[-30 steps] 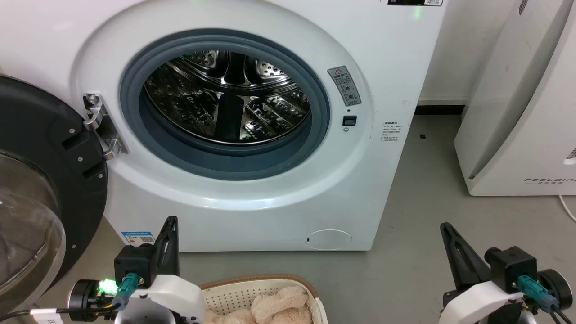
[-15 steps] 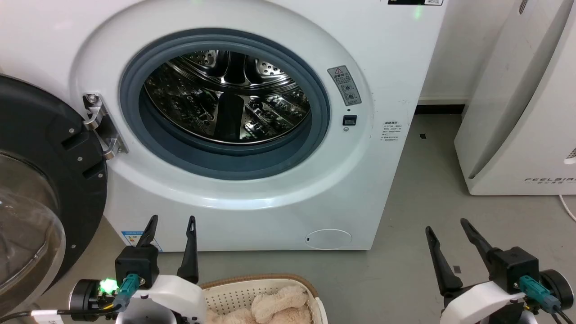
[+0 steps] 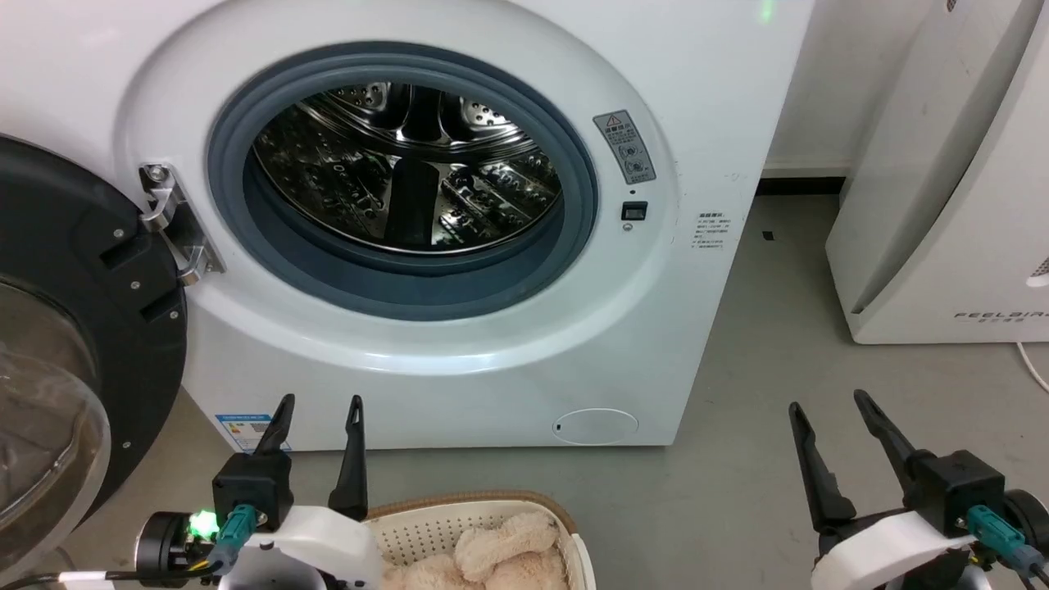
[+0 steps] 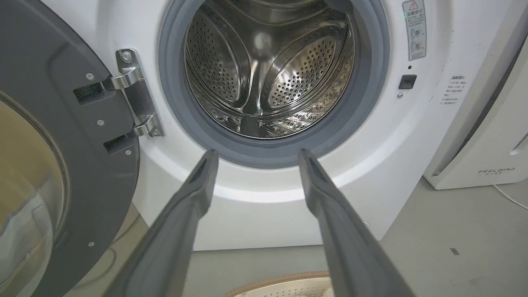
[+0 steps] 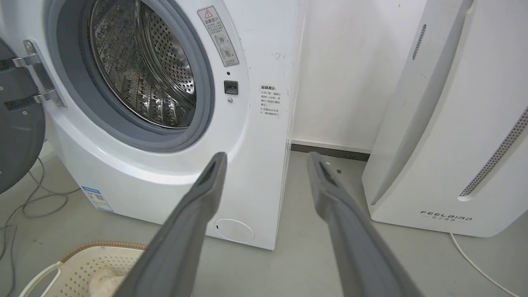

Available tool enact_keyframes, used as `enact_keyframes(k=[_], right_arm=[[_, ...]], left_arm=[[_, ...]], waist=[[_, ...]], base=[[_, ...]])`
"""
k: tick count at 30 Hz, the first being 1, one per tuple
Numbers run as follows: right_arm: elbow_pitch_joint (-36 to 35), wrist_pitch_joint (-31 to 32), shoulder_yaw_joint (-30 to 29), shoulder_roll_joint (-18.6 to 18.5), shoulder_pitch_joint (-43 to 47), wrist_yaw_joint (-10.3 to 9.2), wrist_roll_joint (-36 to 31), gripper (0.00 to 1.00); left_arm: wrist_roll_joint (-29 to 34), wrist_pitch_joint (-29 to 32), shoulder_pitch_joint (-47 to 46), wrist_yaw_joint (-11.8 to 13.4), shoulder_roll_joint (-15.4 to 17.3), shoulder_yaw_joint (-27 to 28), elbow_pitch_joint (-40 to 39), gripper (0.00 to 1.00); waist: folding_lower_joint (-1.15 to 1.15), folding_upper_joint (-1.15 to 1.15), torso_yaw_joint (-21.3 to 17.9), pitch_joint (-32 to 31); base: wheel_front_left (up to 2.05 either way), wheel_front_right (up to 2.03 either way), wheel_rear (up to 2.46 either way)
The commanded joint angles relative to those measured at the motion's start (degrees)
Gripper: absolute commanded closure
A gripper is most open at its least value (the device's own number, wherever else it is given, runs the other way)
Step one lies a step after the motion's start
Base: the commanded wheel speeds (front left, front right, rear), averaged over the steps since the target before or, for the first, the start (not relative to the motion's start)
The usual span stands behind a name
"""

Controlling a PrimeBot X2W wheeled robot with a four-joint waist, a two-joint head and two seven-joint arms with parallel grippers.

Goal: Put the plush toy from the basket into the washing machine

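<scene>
The beige plush toy (image 3: 492, 549) lies in the cream basket (image 3: 459, 498) at the bottom edge of the head view, on the floor before the washing machine (image 3: 697, 123). The machine's round door (image 3: 74, 270) is swung open to the left, and its steel drum (image 3: 410, 164) holds nothing. My left gripper (image 3: 321, 401) is open just left of the basket, fingers pointing at the washer. Far to the right, over the floor, my right gripper (image 3: 828, 401) is open. In the wrist views the left gripper (image 4: 258, 152) and right gripper (image 5: 267, 154) hold nothing, and the basket (image 5: 95, 264) shows low.
A plain white appliance lettered FEELBAIR (image 3: 942, 205) stands at the right, with a white cable (image 3: 1033, 369) on the floor beside it. Loose cables (image 5: 37, 202) lie on the grey floor under the open door. A strip of floor separates washer and basket.
Both grippers, shut a second ago, have opened. The head camera has tipped slightly, so the whole picture has shifted; the basket and toy have not moved.
</scene>
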Motion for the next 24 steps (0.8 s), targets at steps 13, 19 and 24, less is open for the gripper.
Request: enact_keyframes(k=[13,19,24], right_arm=[[-1.33,-2.19,0.00,0.00,-0.81,-0.02,0.20,0.00],[-2.03,-3.02,-0.07,-0.01,-1.72,-0.03,0.32,0.00],[-2.87,-3.86,0.06,-0.01,-2.63,-0.03,0.35,0.00]], left_arm=[[-0.41,-2.18,-0.97,-0.66,0.00,-1.09,4.52,0.00],[-0.33,-3.02,-3.02,-1.54,0.22,-1.99,9.33,0.00],[-0.28,-3.85,-6.22,-2.35,0.64,-3.22,15.49,0.00]], waist=[[0.00,0.00,-0.91,3.24],[0.00,0.00,-1.59,5.81],[0.00,0.00,-2.60,9.03]], base=[[0.00,0.00,0.00],[0.00,0.00,0.00],[0.00,0.00,0.00]])
